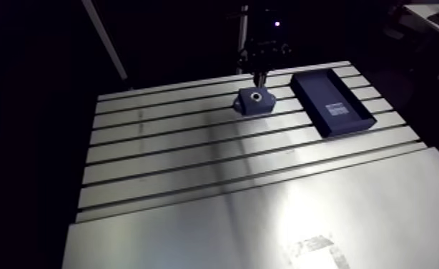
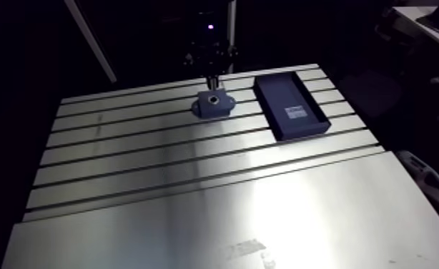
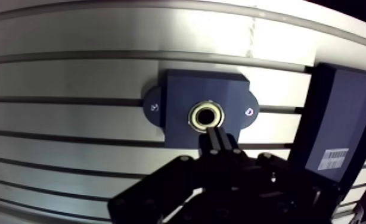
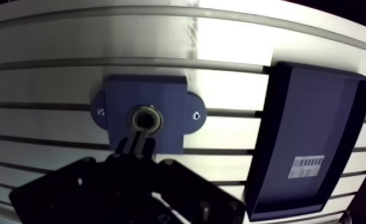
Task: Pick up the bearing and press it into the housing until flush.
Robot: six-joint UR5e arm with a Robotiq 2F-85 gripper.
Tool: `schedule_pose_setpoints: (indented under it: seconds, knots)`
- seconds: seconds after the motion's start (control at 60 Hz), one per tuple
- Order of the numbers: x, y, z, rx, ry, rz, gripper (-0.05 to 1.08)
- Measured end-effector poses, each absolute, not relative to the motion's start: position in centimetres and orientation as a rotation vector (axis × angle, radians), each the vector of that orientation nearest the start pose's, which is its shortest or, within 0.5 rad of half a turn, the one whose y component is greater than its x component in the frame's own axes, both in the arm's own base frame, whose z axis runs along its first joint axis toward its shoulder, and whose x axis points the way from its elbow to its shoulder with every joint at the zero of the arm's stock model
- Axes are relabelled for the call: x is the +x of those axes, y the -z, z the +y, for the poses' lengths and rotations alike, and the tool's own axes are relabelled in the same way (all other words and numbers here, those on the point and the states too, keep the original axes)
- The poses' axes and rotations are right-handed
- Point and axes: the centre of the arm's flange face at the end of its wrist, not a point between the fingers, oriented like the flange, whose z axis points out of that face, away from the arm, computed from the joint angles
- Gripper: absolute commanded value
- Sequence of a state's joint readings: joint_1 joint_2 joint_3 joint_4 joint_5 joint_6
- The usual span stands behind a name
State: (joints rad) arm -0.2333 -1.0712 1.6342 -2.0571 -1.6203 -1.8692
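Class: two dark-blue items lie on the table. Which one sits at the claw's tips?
The housing, a ring in its bore; the labelled tray lies off to its side.

In the wrist view the end effector point(image 3: 216, 132) covers the housing's point(image 3: 185, 98) near edge and a corner of the tray point(image 3: 340, 113); the frame cuts off the tray's side. Its label point(image 4: 307, 165) is too small to read.

Workshop-lab bench where I work: a slotted brushed-aluminium table point(image 1: 194, 179) carries a dark-blue flanged block housing point(image 1: 255, 101) and a shallow dark-blue rectangular tray point(image 1: 315, 89) with a white barcode label point(image 4: 306, 165).
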Motion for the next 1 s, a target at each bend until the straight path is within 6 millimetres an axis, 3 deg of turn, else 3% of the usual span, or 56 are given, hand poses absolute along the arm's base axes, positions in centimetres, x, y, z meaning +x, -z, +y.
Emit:
schedule_pose_setpoints:
  seconds: [0.033, 0.05, 0.067, 0.583, 1.0]
  knots:
    - [-63.9, -22.1, 2.0, -0.102, -0.042, 3.052, 0.12]
    - [-63.9, -22.2, 2.0, -0.102, -0.042, 3.051, 0.12]
    - [-63.9, -22.3, 2.0, -0.102, -0.042, 3.051, 0.02]
    - [-62.6, -28.2, 1.4, -0.08, -0.026, 3.012, 0.0]
    - [-61.4, -35.2, 1.1, -0.042, -0.026, 3.012, 0.0]
